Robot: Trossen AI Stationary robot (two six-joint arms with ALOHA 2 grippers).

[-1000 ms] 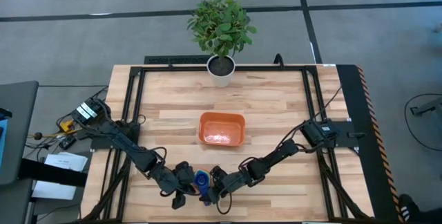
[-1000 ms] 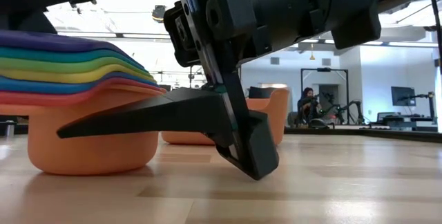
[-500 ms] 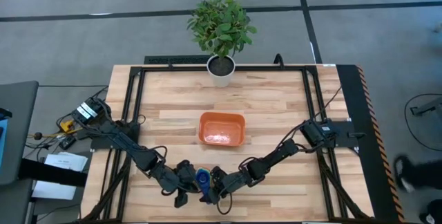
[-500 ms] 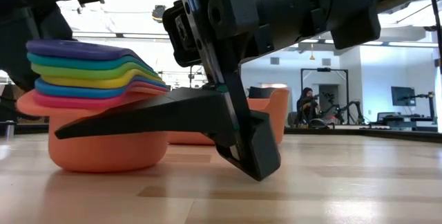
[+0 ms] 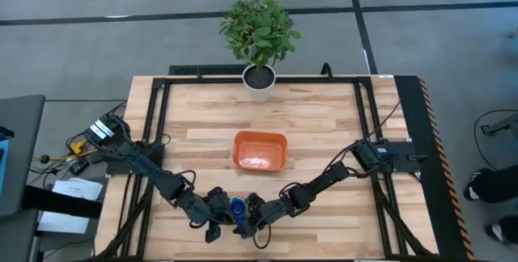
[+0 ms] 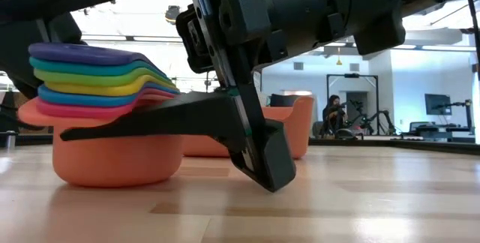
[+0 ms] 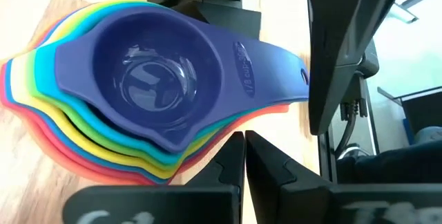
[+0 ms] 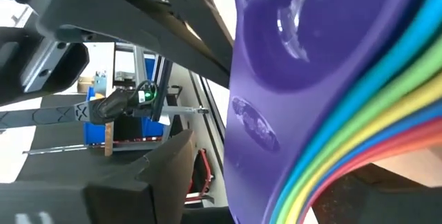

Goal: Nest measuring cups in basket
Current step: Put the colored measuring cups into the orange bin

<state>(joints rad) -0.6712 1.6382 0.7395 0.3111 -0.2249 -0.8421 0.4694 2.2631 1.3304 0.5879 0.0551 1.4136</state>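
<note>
Cups [image 7: 148,92] sit fully nested, navy one on top, in the lower centre of the overhead frame, on bare wood below the basket [image 5: 260,150] and well apart from it. Left gripper [image 5: 212,213] has its fingers pressed together beside the stack. Right gripper [image 5: 252,218] has its fingers spread around the handles. Judged step: taking hold of the stack. Next move calls for closing on the handles, lifting level, and carrying it to the basket.
</note>
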